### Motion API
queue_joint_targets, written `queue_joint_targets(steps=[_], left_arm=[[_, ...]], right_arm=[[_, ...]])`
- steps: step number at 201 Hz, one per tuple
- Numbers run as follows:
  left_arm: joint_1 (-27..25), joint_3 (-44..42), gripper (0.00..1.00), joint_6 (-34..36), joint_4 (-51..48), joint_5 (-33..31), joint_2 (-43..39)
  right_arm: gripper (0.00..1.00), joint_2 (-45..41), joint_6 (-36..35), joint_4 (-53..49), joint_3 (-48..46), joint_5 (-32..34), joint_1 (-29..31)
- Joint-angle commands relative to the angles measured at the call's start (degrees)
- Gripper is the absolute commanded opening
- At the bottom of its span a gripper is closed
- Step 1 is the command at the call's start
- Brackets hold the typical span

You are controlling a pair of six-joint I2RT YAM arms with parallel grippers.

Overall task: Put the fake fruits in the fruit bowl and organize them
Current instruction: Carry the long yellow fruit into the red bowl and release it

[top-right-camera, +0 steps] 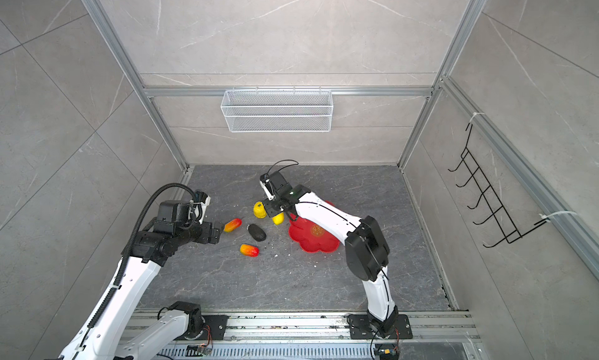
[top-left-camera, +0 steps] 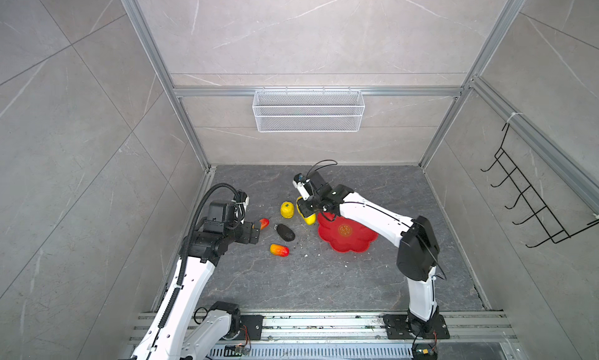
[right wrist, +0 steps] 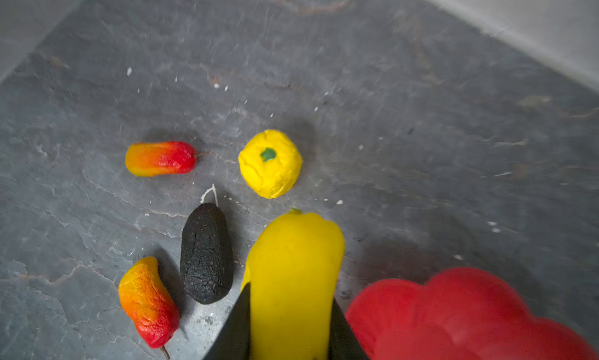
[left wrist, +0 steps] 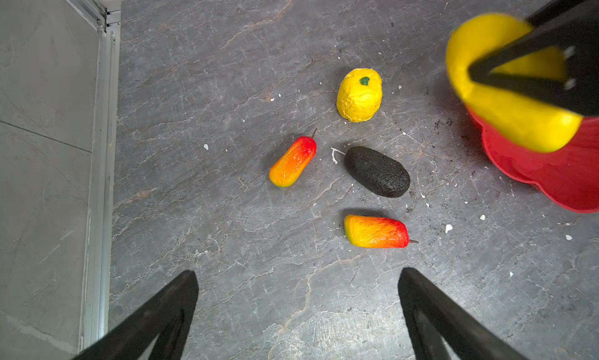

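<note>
At the left of a top view my left gripper (top-left-camera: 257,232) hangs with jaws wide, holding nothing, one red-orange fruit (top-left-camera: 264,223) just beside it. Rightward on the dark tabletop (top-left-camera: 324,277) lie the second red-orange fruit (top-left-camera: 279,250), the dark oval (top-left-camera: 285,232) and the round yellow fruit (top-left-camera: 287,210), which sits close by my right gripper (top-left-camera: 304,209). That one is clamped on the long yellow fruit (right wrist: 295,254) at the upper-left rim of the fruit bowl (top-left-camera: 353,241); my right forearm (top-left-camera: 372,212) crosses the bowl's upper edge
</note>
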Motion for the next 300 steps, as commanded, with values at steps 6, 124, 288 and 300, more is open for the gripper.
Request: queue_joint_targets(steps=[6,124,288,300], left_arm=[[0.21,0.15,1.00,0.45,0.83,1.26,-1.07],[0.21,1.16,1.00,-0.99,0.96,5.37,-1.50],[0.22,0.64,1.00,-0.85,1.40,5.04,-0.54],[0.21,0.64,1.00,-0.82,1.35,4.96,-0.49]], right_arm=[[0.29,-7.52,-1.14,0.58,-8.16,1.61,-6.19],[0.26,-15.81,1.43,6.93,-32.16,5.05,-17.43],[0.48,-5.53,1.05,9.74,-30.86,3.57,-19.65],[0.51,-5.92,1.14,9.66,-30.72,3.52,-19.52]])
